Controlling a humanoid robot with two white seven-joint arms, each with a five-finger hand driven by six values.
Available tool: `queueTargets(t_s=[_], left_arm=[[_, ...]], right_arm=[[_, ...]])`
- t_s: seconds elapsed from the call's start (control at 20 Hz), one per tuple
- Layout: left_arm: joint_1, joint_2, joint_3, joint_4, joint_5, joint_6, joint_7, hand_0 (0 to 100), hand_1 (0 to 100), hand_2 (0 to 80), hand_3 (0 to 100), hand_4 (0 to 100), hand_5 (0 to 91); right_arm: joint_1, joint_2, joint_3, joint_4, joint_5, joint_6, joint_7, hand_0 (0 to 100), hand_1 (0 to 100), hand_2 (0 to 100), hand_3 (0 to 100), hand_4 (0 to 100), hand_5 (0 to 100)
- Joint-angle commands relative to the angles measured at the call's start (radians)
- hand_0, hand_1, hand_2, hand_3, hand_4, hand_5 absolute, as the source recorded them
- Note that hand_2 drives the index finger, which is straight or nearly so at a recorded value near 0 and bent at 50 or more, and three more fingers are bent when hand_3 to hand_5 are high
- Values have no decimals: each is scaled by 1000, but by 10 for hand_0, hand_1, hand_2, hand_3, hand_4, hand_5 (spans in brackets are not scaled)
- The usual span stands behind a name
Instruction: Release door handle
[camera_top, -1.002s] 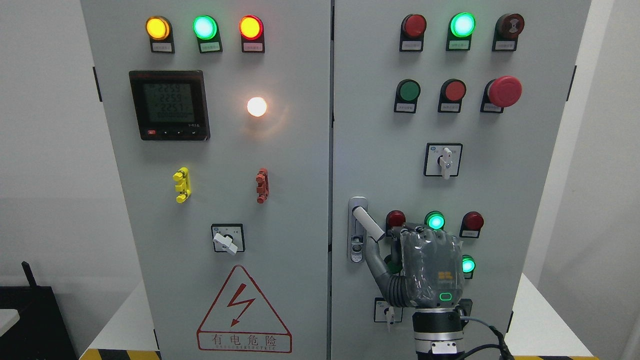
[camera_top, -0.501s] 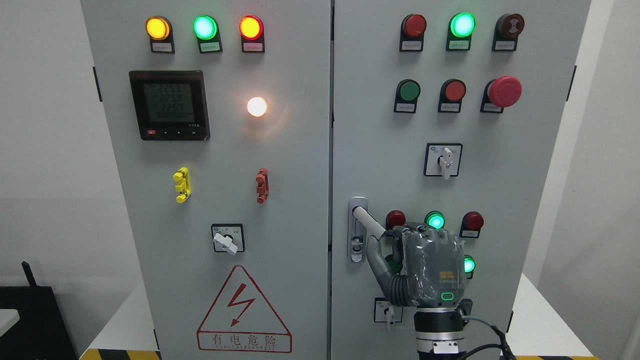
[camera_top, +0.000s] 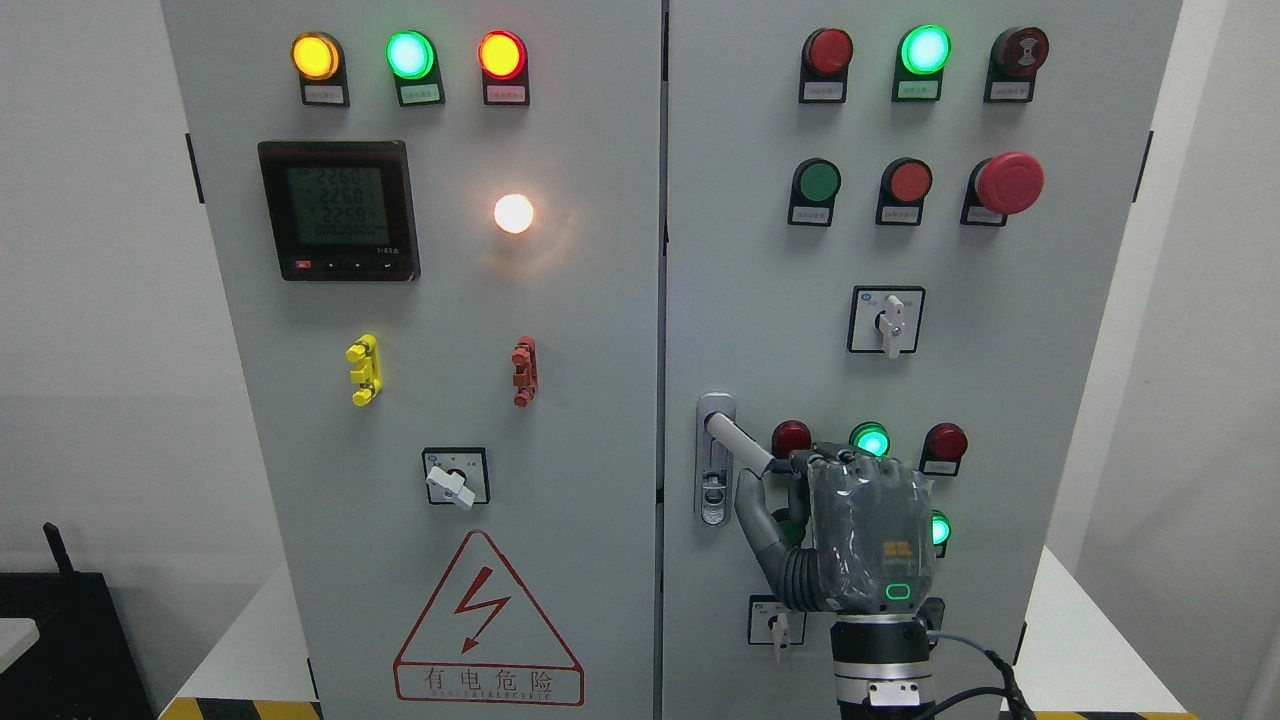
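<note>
The single head view is looking straight ahead and level at the grey cabinet (camera_top: 560, 330), sitting close enough that its two doors are filling most of the frame, with the top cut off. The right hand (camera_top: 860, 540) is rising in from the bottom edge.

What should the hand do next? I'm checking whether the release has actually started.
Probably open the fingers and back straight off. The right hand sits curled at the free end of the door handle, which juts out diagonally from its latch plate; the thumb lies just under it, so contact seems not yet broken.
</note>
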Motion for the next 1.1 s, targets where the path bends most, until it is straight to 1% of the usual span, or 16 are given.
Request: queueTargets(t_s=[0.0, 1.05], left_arm=[[-31, 0, -11, -8, 0, 0, 0, 120, 389, 0, 0, 0, 0], [-31, 0, -11, -8, 0, 0, 0, 120, 389, 0, 0, 0, 0]], right_arm=[[-3, -1, -3, -1, -1, -1, -6, 541, 489, 1000, 1000, 1000, 982], [-11, -4, -3, -1, -3, -1, -11, 548, 483, 1000, 1000, 1000, 981]])
